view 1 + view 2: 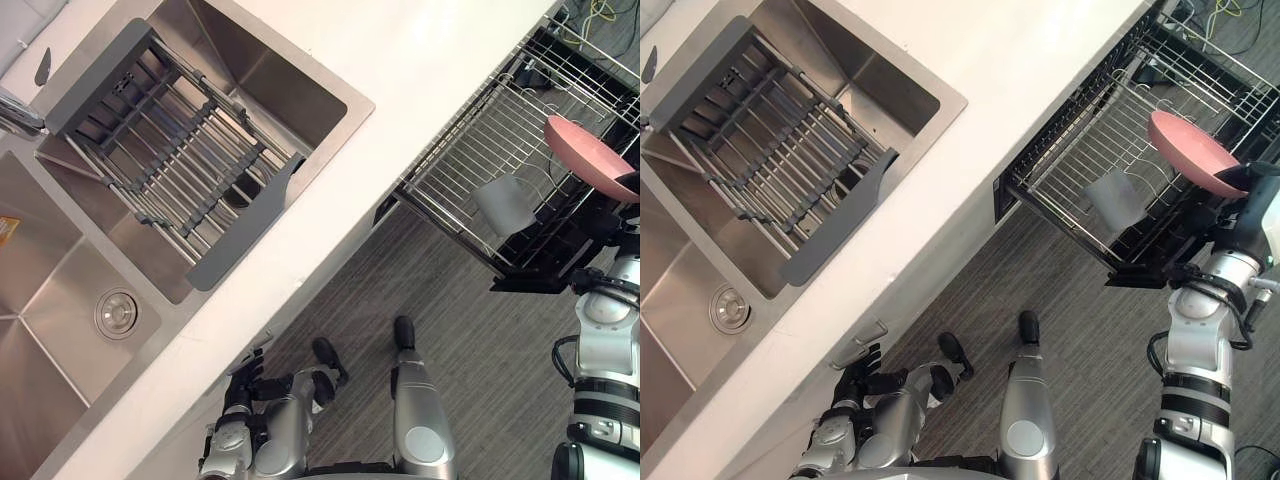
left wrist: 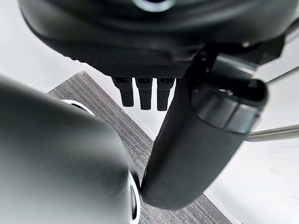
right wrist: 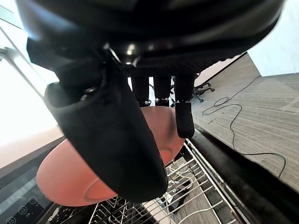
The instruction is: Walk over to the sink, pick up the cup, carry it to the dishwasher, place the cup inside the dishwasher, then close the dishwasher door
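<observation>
A shallow pink bowl (image 1: 588,153) hangs over the far right corner of the pulled-out dishwasher rack (image 1: 468,150). My right hand (image 1: 1242,181) is shut on it: in the right wrist view the thumb (image 3: 112,140) lies across the bowl (image 3: 65,182) and the fingers (image 3: 184,119) reach round its other side. The wire rack (image 3: 187,186) shows just below the bowl. My left hand (image 1: 243,375) hangs low by the counter's front face, open, with straight fingers (image 2: 145,93) and nothing in it.
A grey dish (image 1: 505,205) stands in the rack. A white countertop (image 1: 400,60) runs between the dishwasher and the steel double sink (image 1: 60,290), which has a grey drying rack (image 1: 170,150) across one basin. Grey floor (image 1: 480,340) lies before the dishwasher.
</observation>
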